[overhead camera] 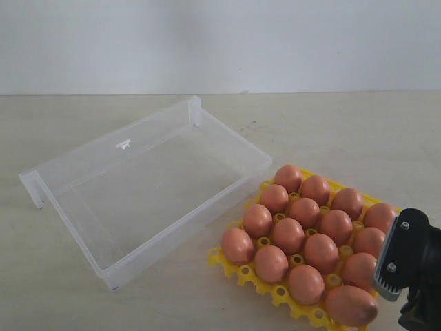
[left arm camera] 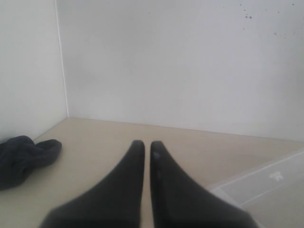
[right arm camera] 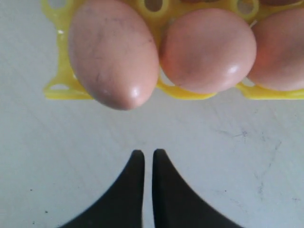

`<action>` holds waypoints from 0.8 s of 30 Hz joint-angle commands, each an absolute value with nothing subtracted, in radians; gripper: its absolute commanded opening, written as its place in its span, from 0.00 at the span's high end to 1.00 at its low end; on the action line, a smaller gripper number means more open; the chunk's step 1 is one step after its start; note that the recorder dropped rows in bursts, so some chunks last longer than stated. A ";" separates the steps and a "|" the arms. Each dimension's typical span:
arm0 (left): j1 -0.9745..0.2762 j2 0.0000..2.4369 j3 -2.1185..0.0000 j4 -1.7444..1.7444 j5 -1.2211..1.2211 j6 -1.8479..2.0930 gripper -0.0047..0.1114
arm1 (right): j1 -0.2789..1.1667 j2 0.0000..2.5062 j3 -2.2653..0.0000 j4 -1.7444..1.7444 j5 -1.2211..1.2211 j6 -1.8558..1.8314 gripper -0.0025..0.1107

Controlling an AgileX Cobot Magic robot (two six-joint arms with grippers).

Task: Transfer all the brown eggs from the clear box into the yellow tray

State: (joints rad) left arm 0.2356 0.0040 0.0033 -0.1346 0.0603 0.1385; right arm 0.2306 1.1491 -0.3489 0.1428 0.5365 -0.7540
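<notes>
Beside the yellow tray [overhead camera: 242,272], my right gripper [right arm camera: 145,156] rests closed, holding nothing. Brown eggs [overhead camera: 288,236] fill the tray, the clear box [overhead camera: 151,196] holds none; transfer looks done, next I withdraw.

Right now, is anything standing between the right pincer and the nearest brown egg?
Nothing visible does. Only bare tabletop lies between the shut black right pincer and the smooth pinkish-brown egg at the corner of the bright yellow plastic tray.

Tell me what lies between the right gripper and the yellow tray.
Only bare table, shown in the right wrist view, separates the right gripper from the yellow tray.
</notes>
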 commanded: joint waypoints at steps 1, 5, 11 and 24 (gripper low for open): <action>0.235 0.000 0.000 -0.134 0.054 0.141 0.92 | 0.230 1.150 -0.334 0.164 0.469 -0.764 0.98; 0.235 0.000 0.000 -0.134 0.054 0.141 0.92 | 0.230 1.150 -0.334 0.194 0.454 -0.764 0.98; 0.235 0.000 0.000 -0.134 0.054 0.141 0.92 | 0.230 1.150 -0.323 0.202 0.440 -0.764 0.98; 0.235 0.000 0.000 -0.134 0.051 0.141 0.92 | 0.230 1.150 -0.323 0.229 0.400 -0.741 0.98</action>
State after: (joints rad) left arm 0.2356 0.0040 0.0033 -0.1346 0.0603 0.1385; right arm 0.2306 1.1491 -0.3270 0.2211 0.4183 -0.7476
